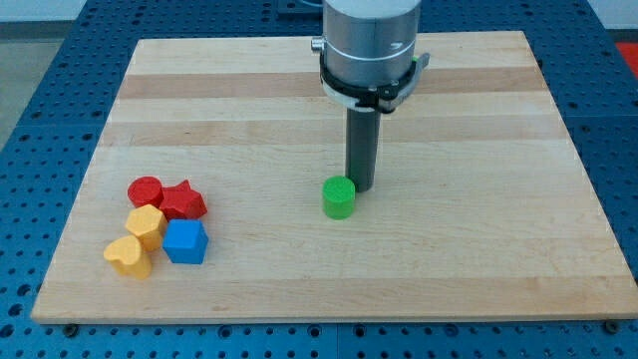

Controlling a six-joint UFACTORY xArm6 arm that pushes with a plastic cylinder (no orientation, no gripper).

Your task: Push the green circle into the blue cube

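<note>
On the wooden worktop [478,120], my tip [360,187], a bare end effector holding nothing, touches the green circle [339,197], ready to push it left toward the blue cube [185,241].

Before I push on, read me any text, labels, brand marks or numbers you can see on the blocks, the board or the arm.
None: no word, number or sign shows anywhere in the camera view.
The green circle, the blue cube and the other blocks are plain-faced.
The wooden board shows only grain.
The arm's grey housing above my tip bears no readable marking.
</note>
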